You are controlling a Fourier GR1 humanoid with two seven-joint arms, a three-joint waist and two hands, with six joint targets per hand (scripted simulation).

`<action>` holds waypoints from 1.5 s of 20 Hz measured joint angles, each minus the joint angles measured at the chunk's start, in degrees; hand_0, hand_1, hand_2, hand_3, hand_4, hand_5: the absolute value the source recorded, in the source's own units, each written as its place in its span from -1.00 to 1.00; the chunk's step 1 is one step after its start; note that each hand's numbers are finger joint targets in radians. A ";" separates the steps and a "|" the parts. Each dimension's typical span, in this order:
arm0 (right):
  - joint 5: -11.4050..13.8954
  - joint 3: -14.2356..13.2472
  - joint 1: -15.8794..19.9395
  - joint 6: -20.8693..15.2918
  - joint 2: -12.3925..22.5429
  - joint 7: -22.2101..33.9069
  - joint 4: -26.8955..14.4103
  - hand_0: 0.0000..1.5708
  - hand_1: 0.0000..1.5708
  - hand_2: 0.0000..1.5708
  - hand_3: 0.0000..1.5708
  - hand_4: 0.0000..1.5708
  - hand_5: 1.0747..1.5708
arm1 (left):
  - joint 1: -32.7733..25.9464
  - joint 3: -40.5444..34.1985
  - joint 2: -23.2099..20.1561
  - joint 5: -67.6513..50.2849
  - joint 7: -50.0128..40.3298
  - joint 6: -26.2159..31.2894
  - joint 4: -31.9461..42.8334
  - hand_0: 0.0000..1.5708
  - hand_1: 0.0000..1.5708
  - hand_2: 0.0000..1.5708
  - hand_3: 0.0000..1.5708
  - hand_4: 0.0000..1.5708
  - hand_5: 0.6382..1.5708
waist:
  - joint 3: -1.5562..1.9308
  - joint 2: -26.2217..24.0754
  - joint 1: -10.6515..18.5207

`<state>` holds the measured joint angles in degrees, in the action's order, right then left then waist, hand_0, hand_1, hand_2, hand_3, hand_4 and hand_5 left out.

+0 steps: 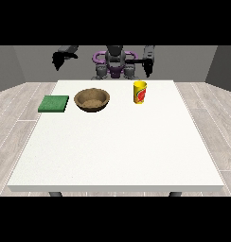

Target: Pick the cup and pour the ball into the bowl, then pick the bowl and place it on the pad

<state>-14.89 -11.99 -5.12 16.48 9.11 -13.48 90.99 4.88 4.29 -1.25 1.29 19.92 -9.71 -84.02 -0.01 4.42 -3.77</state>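
Yellow cup (pixel 140 92) with red label, writing unreadable, is set upright on the white counter (pixel 117 151), far side. Brown bowl (pixel 92 99) is placed left of it, green pad (pixel 54 103) further left. Both hands (pixel 58 59) (pixel 147 64) are raised, touching nothing; finger state cannot be told.

A yellow cup (pixel 140 92) with a red mark stands upright below the robot hand (pixel 147 65) at the view's right. The brown bowl (pixel 92 99) and flat green pad (pixel 54 103) lie farther left, apart.
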 measured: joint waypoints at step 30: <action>-7.54 -8.71 4.48 11.86 9.82 -0.01 -11.46 -1.00 -1.00 -1.00 -1.00 -0.40 1.00 | 18.47 -7.13 -1.82 12.73 16.60 -19.95 41.73 0.68 0.68 1.00 1.00 0.55 0.96 | 0.08 -0.41 -5.63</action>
<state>-22.43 -20.70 -0.64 28.33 18.93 -13.49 79.53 23.35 -2.84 -3.07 14.02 36.52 -29.66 -42.29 0.07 4.01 -9.39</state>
